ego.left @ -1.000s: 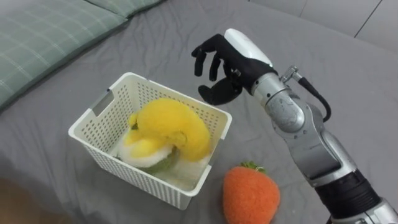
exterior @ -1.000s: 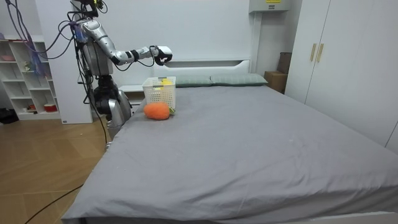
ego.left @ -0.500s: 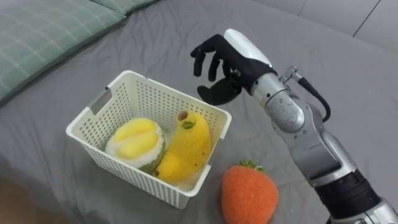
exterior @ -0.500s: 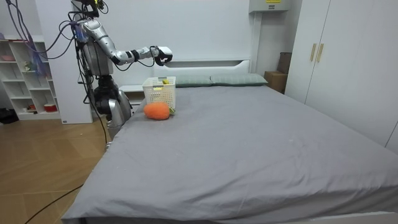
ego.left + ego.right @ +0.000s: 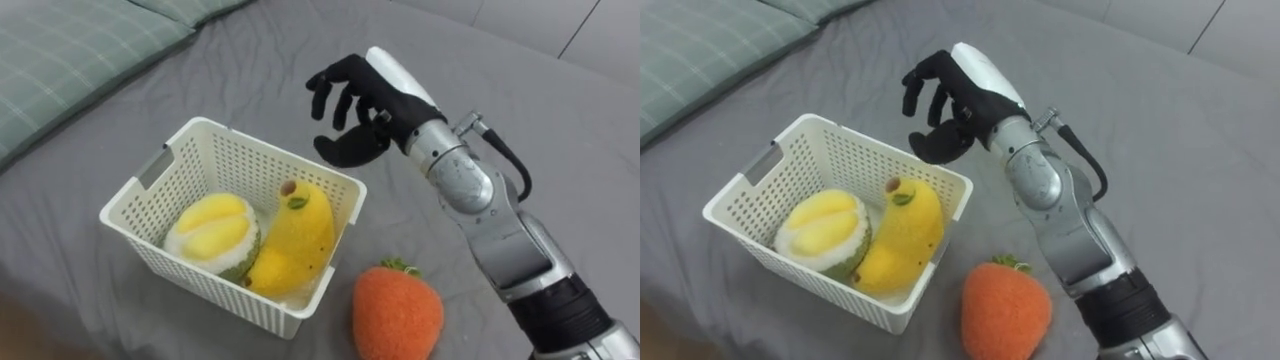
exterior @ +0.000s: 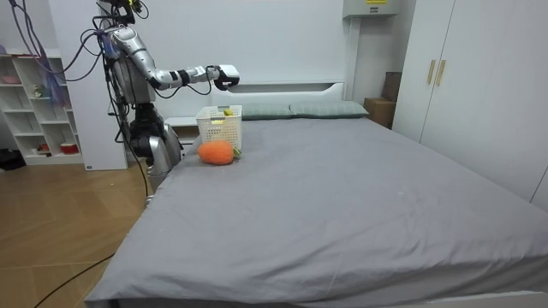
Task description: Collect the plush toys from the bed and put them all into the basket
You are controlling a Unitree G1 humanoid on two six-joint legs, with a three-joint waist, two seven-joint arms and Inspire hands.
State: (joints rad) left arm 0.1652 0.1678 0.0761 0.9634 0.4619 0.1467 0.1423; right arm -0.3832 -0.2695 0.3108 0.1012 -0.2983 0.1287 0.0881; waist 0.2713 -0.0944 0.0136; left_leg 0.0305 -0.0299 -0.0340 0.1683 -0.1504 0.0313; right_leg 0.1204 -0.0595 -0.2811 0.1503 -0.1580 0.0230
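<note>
A white lattice basket (image 5: 200,287) rests on the grey bed. Inside it lie a yellow banana plush (image 5: 295,235) and, to its left, a pale durian plush (image 5: 212,228). An orange strawberry plush (image 5: 397,312) lies on the sheet just right of the basket's near corner. My right hand (image 5: 365,110) hovers above the basket's far right corner, fingers loosely bent and holding nothing. In the room view I stand at the bed's head corner with that hand (image 6: 226,78) stretched out over the basket (image 6: 219,127).
A green checked pillow (image 5: 70,50) lies beyond the basket at the upper left. Grey sheet (image 5: 560,130) spreads wide to the right. The room view has a white shelf unit (image 6: 34,103) behind me and wardrobes (image 6: 462,77) at its right.
The banana plush, on top of the durian plush a second ago, has dropped and now lies beside it in the basket. My right hand has stayed nearly still.
</note>
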